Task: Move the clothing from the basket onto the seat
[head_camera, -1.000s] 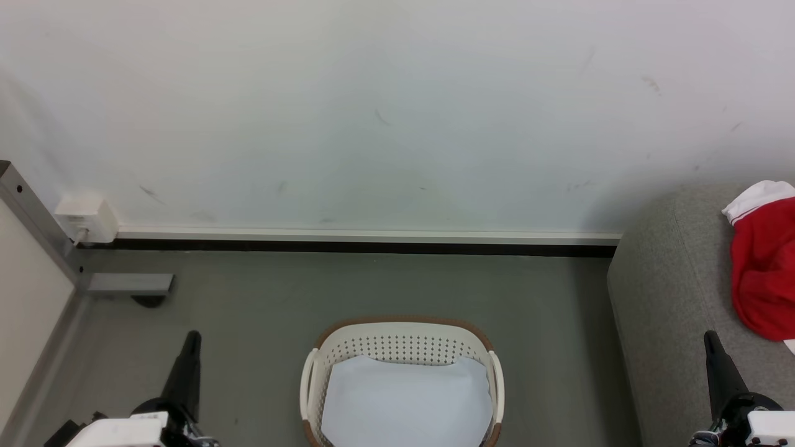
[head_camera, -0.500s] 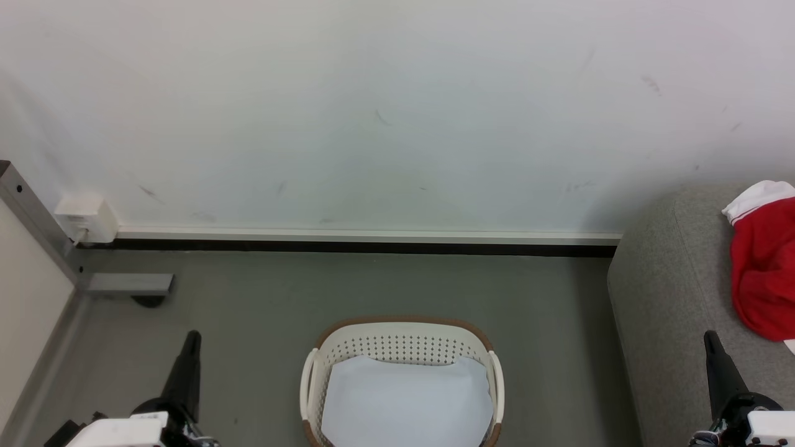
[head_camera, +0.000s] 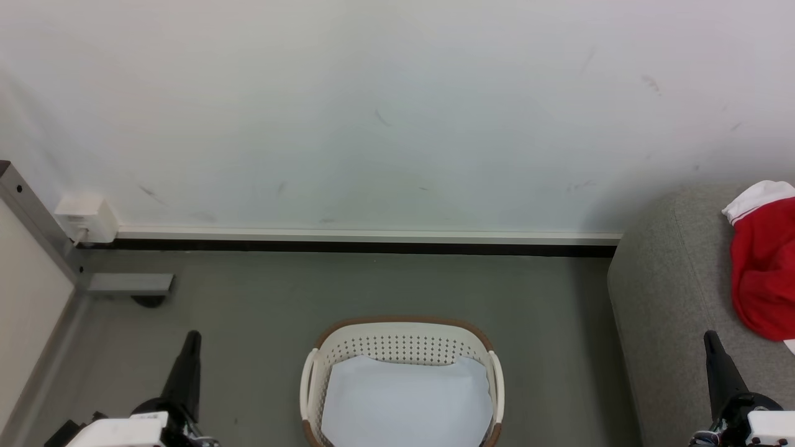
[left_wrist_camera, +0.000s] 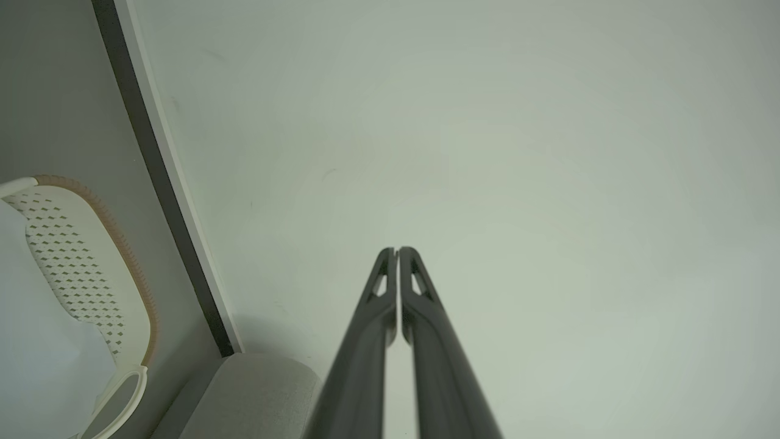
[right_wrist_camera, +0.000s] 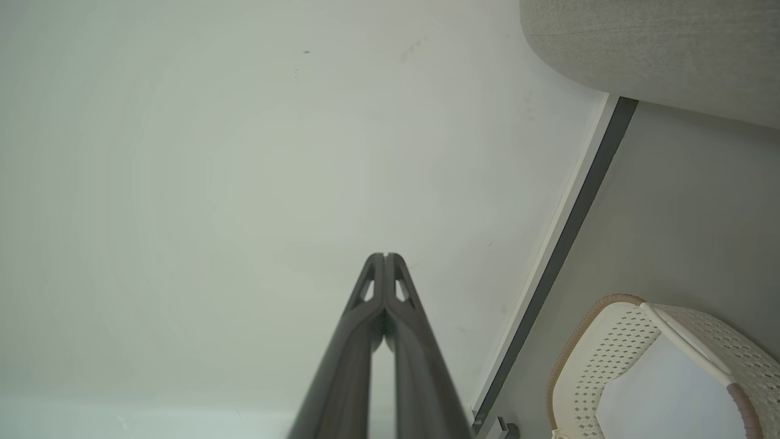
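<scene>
The basket [head_camera: 404, 321] stands on the grey floor [head_camera: 279, 292] at near centre, and a flat white sheet [head_camera: 404, 400] lies in it, covering its bottom and reaching up the perforated far wall. The seat [head_camera: 671, 292] fills the right side, its far end against the wall [head_camera: 372, 112]. The clothing [head_camera: 765, 273] lies bunched on the seat, red with a white cuff or collar at its far end, and is cut off by the right edge of the head view. The head view gives this heap and both arms together. The wrist views instead give each pair of fingers up close against the wall, with a slice of the basket, sheet and seat at one side. The left gripper [head_camera: 193, 336] is at the near left over the floor, fingers pressed together and holding nothing. The right gripper [head_camera: 710, 337] is at the near right over the seat's near part, likewise closed tip to tip and empty. The clothing sits farther off and to the right of the right gripper, near it but apart. It is well apart from the left gripper, with the basket between them.
</scene>
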{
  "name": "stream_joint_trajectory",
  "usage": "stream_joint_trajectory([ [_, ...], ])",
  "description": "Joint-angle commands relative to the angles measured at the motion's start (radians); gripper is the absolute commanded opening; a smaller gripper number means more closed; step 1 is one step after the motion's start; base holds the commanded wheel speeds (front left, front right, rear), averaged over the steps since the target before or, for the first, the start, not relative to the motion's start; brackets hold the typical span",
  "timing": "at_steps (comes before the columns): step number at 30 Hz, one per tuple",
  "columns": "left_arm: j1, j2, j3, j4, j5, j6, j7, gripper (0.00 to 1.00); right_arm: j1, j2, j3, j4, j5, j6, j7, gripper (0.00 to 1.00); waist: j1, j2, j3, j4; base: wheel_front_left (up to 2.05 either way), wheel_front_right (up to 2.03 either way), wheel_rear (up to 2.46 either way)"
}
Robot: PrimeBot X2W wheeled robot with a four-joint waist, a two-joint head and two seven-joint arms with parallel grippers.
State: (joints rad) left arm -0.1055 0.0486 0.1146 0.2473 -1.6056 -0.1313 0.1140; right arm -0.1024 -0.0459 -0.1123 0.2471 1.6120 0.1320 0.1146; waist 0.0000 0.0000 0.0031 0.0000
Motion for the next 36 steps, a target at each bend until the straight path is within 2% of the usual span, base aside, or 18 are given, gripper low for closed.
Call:
stream_joint_trajectory([
  [1,-0.008,0.002,0.002,-0.003,-0.013,-0.001,0.004,0.00,-0.013,-0.008,-0.004,-0.005,0.002,-0.002,0.003,0.00,0.0000,0.0000,0.000,0.000,0.00,0.00,0.00],
  [36,-0.008,0.002,0.002,-0.004,-0.013,-0.001,0.004,0.00,-0.013,-0.008,-0.004,-0.005,0.002,-0.002,0.002,0.00,0.0000,0.0000,0.000,0.000,0.00,0.00,0.00],
])
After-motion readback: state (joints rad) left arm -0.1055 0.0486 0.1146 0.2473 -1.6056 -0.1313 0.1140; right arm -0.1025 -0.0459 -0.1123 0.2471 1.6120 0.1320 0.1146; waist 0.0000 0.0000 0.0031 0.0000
